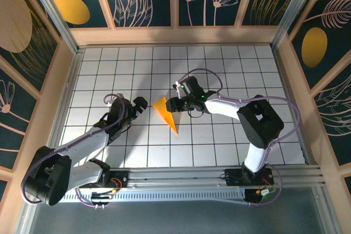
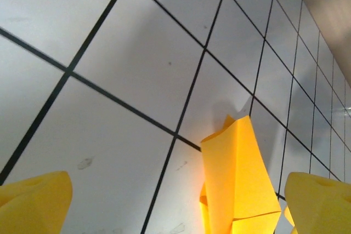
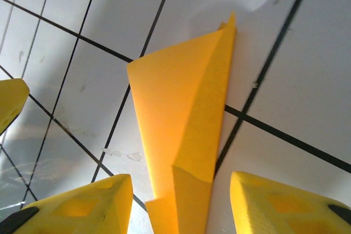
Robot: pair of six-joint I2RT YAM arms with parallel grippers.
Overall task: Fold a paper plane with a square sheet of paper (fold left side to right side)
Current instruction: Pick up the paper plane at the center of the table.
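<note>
On the overhead camera my left pincer (image 1: 137, 104) sits just to the left of the sheet of paper (image 1: 166, 114), near it but not touching it. On the left wrist camera its yellow fingers (image 2: 33, 204) are spread wide and grip nothing. The sheet shows ahead of them, closer to the right finger.

The sheet of paper is yellow-orange and already folded into a long triangle with visible creases. It lies near the middle of the white gridded table (image 1: 219, 152). Its broad end is toward the far wall, and its sharp tip points toward the near edge and a little to the right. One flap stands up from the table and throws a shadow beside the sheet.

The right pincer (image 1: 174, 104) is at the upper right edge of the sheet. On the right wrist camera one finger (image 3: 82, 206) is on each side of the narrow part of the sheet. A strip of bare table shows between paper and finger on both sides, so the jaws are moderately apart and do not press the paper. I cannot tell if the sheet touches the pincer lower down, where it leaves the picture.
</note>
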